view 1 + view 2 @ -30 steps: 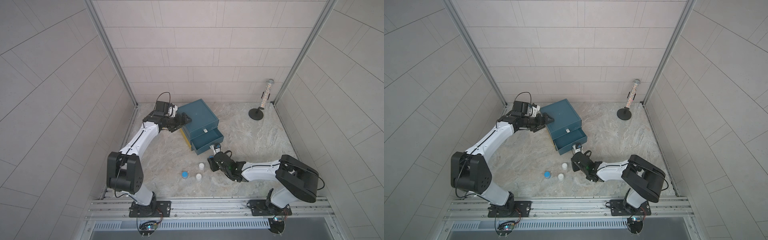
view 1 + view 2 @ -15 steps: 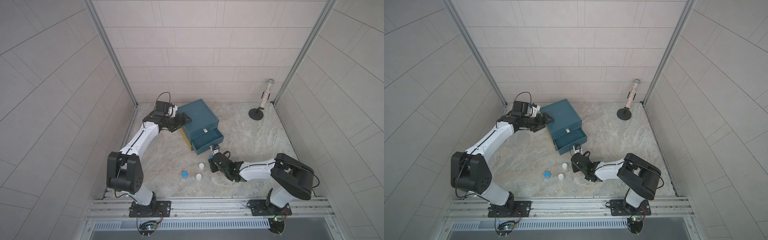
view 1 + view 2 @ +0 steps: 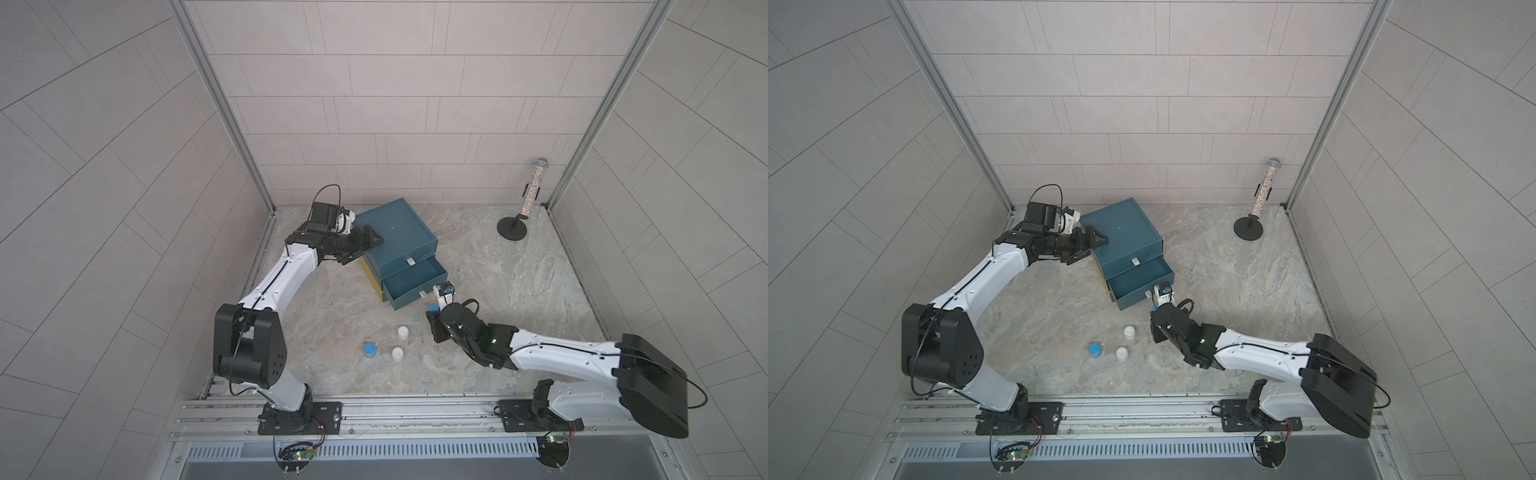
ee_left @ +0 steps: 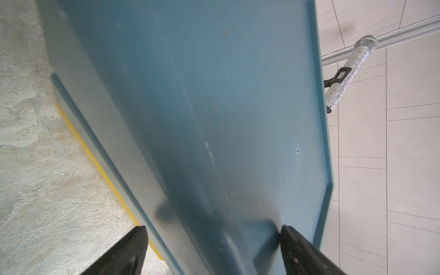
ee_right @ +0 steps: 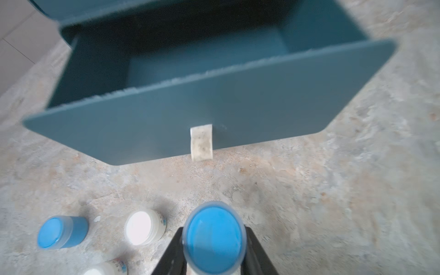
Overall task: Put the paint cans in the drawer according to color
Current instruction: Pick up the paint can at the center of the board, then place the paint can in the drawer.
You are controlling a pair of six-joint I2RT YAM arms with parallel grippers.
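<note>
Three walls of pale grey tile close in the room, with a metal post in each far corner. The surface is a marbled beige-grey slab, edged at the near side by a metal rail that carries both arm bases.

Two white-and-black arms reach inward. One teal cabinet with two drawers stands toward the far left. The upper drawer is closed and the lower drawer is pulled out.

The left end effector is at the middle of the cabinet's left side. Its jaws are spread wide astride the top edge, with one finger on the top panel and the other beside the side wall.

One glittery tube on a black stand sits in the far right corner, well apart from both end effectors.

Four paint cans show, two blue and two white. The right end effector is clamped on one blue can, holding it upright between its fingers, just in front of the open drawer's front panel.

The other blue can and the two white cans stand upright on the surface in a loose cluster near that end effector, on its left.

Two pale pull tabs show, one on each drawer front. The lower tab is directly ahead of the held can.
</note>
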